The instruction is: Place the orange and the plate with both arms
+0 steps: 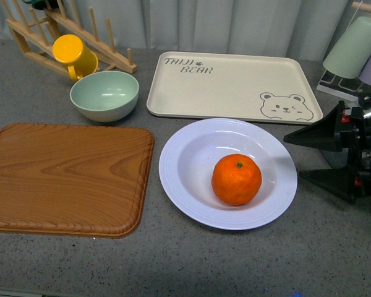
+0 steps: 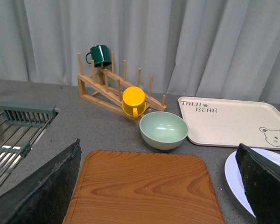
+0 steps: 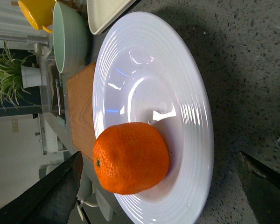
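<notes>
The orange (image 1: 236,179) lies in the pale lavender-white plate (image 1: 179,179) on the grey table, right of centre. It also shows in the right wrist view (image 3: 130,157), inside the plate (image 3: 196,140). My right gripper (image 1: 300,158) is open and empty at the plate's right edge, its two black pointed fingers facing the orange. My left gripper (image 2: 161,205) is open and empty above the wooden board (image 2: 144,186); it is not in the front view. The plate's rim (image 2: 233,175) shows beside one left finger.
A wooden board (image 1: 65,179) lies left of the plate. Behind stand a mint green bowl (image 1: 105,94), a beige bear tray (image 1: 235,86), a yellow mug (image 1: 74,54) on a wooden rack (image 1: 80,31), and pale cups (image 1: 355,46) at the far right.
</notes>
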### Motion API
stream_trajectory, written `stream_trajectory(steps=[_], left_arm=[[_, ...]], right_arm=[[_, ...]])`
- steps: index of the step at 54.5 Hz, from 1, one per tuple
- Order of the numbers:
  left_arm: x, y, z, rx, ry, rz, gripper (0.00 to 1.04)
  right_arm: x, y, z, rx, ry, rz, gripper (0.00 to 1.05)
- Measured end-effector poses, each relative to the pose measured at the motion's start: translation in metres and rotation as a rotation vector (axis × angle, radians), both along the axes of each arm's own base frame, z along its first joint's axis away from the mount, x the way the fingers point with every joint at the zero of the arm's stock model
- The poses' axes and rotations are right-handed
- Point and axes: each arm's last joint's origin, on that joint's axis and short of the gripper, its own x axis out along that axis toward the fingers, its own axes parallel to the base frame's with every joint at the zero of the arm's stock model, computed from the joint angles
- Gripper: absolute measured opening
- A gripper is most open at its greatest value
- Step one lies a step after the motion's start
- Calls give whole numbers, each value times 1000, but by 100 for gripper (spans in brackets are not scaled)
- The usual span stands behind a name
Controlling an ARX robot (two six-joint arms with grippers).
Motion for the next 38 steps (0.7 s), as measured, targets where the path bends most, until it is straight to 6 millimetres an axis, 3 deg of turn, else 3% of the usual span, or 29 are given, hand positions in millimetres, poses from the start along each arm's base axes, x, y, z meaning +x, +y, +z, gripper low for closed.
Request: stream_trajectory(steps=[38], left_arm=[[0,0,0,0,0,0,98]], right_arm=[[31,32,-16,34,35,15,96]])
